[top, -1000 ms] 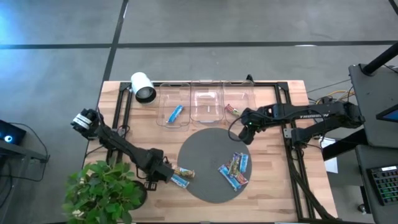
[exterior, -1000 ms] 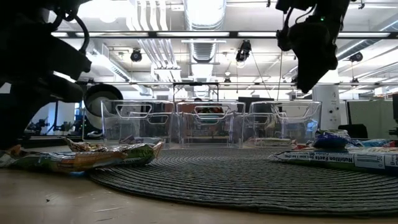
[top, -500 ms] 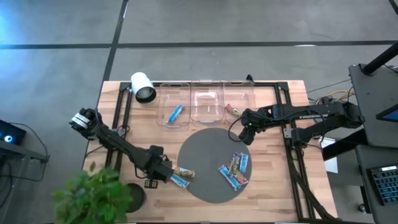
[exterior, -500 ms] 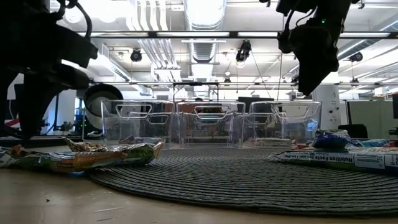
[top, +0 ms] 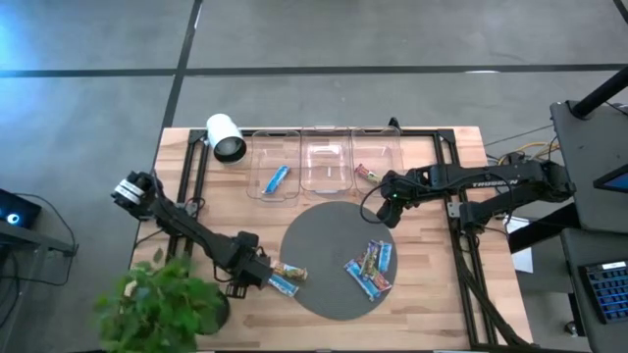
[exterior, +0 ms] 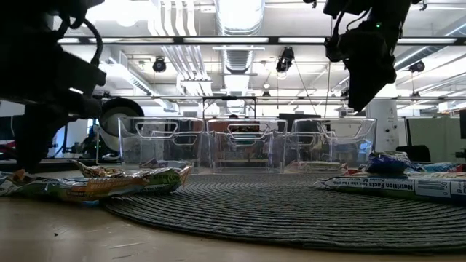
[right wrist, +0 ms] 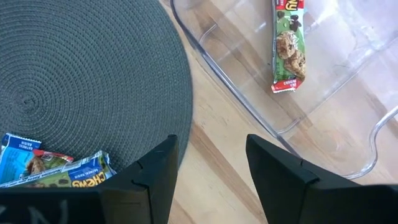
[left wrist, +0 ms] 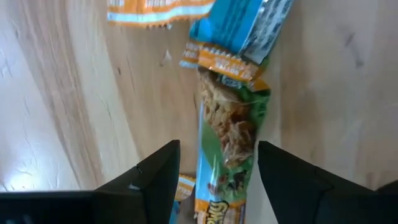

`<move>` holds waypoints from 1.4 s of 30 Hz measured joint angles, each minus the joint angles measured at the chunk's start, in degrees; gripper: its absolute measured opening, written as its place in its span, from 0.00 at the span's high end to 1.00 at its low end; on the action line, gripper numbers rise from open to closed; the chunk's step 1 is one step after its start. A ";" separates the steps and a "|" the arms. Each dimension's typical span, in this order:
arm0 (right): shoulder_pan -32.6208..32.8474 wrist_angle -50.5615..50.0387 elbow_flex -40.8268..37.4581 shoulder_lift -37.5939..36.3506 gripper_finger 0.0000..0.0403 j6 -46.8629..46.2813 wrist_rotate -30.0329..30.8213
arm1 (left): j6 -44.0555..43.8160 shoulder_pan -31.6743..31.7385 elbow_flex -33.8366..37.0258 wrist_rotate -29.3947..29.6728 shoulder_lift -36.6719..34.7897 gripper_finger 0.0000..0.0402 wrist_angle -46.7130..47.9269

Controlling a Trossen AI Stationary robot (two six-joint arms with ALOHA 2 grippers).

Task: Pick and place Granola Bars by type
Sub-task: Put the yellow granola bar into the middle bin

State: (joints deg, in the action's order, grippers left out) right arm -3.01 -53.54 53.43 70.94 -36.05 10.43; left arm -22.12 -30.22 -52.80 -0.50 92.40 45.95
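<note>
Now left hand (left wrist: pixel 214 180) open — green granola bar (left wrist: pixel 229 149) between fingers.

A green-and-tan bar (left wrist: pixel 229 155) lies flat on the wood, running lengthwise right between the left arm's spread fingers (left wrist: pixel 155 180), with a blue bar (left wrist: pixel 239 28) overlapping its far end just beyond the tips. Ahead of the right arm's open fingers (right wrist: pixel 152 171), a green bar with red ends (right wrist: pixel 288 46) lies flat inside a clear bin. More bars (right wrist: pixel 46 168), blue and green, sit bunched on the grey mat just beside one right fingertip.
</note>
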 joint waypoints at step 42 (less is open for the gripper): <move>-0.04 2.90 0.57 -9.91 0.56 -15.29 14.01 | -24.21 20.11 -6.56 -6.12 -14.65 0.74 -9.72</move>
State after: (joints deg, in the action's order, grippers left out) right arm -3.05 -50.64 54.00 61.03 -51.35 24.44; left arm -46.32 -10.10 -59.36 -6.62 77.75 36.23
